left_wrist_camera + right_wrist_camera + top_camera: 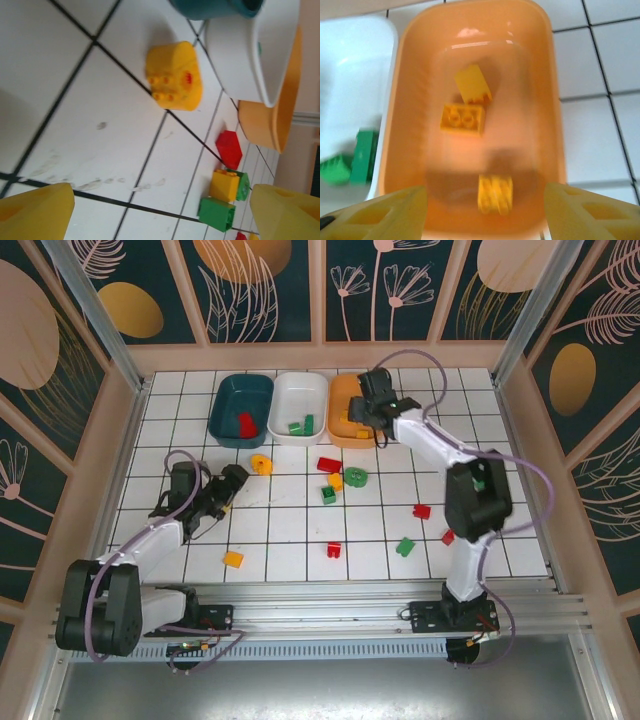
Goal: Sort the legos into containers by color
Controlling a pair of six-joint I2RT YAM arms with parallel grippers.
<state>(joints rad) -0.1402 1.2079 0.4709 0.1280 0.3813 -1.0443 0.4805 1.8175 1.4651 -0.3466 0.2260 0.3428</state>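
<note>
Three tubs stand in a row at the back: dark teal [243, 400] holding a red brick [246, 423], white [299, 395] holding green bricks [301, 425], and orange [343, 400]. My right gripper [366, 412] hangs open over the orange tub [542, 100]. Three yellow bricks lie in it, and the nearest one [495, 193] is blurred between my fingers. My left gripper [223, 488] is open and empty above the tiles, facing a round yellow brick [261, 464] [174, 75]. Red, yellow and green bricks [335, 481] lie scattered mid-table.
Past the round brick, the left wrist view shows a red brick [229, 149], a yellow one [224, 185] and a green one [216, 213]. Loose bricks also lie at front: yellow [233, 559], red [334, 549], green [405, 546], red [421, 510]. Wooden walls enclose the table.
</note>
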